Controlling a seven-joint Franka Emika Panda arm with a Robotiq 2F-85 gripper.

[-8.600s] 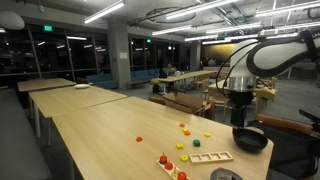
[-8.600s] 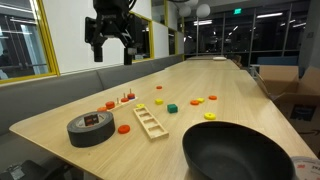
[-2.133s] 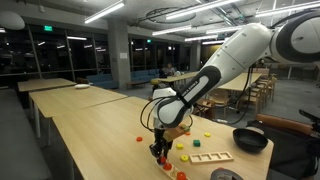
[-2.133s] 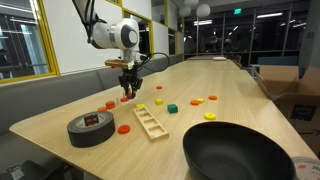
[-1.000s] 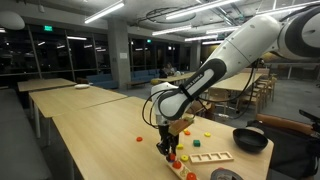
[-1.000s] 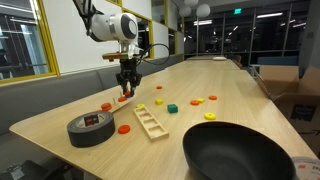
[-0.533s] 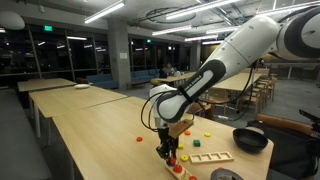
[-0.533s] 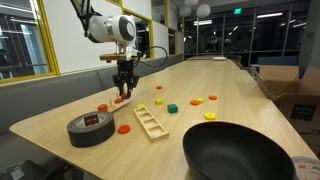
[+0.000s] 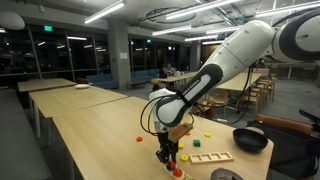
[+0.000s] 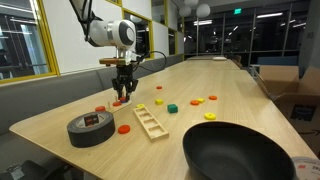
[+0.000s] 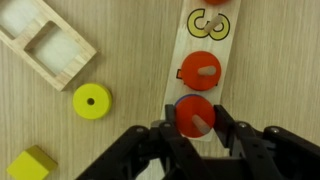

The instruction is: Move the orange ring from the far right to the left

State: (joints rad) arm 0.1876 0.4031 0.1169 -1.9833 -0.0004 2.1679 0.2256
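in an exterior view the robotiq gripper (image 9: 168,154) hangs low over the light wooden table (image 9: 100,140). in an exterior view it is near a black tape roll (image 10: 90,128). in the wrist view its fingers (image 11: 160,140) clench the round orange ring (image 11: 195,115) on the pale wooden peg strip (image 11: 190,45), just below a second orange ring (image 11: 199,70).

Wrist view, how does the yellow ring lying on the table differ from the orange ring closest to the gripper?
The yellow ring lies loose on the bare table; the orange ring sits on the wooden strip. The yellow ring's hole is open; the orange ring's is filled by a peg. The yellow ring is clear of the gripper; the orange ring sits between its fingers. Both are round and lie flat.
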